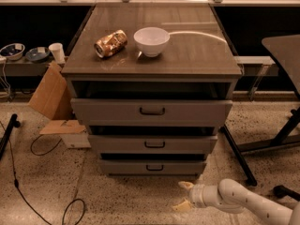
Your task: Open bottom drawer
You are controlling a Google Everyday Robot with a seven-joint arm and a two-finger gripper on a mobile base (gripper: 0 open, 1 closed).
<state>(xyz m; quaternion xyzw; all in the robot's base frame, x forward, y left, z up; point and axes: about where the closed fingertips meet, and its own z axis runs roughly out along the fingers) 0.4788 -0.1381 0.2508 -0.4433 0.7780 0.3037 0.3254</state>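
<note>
Down near the floor, the pincer (183,195) hangs in front of the grey cabinet (75,86), a little to the right of its middle. Its two pale fingers (186,185) stand apart from each other, so it is released and grasps nothing. They point to the left, and the white arm (243,201) comes in behind them from the lower right corner.

The bottom drawer (152,167) is the lowest of the three grey fronts. It sits just above the speckled floor (117,200). Its small dark handle (154,168) is in the middle of the front, up and to the left of the pincer, and the pincer does not touch it. A dark gap shows above this front, between it and the middle drawer (152,144). The top drawer (151,111) is the widest one and has a bigger handle.

On the tabletop (197,55) of the cabinet stands a white bowl (151,41), and a crushed can (111,43) lies on its side just to the left of it. Left of the cabinet, a piece of cardboard (49,93) leans, and a black cable (42,146) lies on the floor.
</note>
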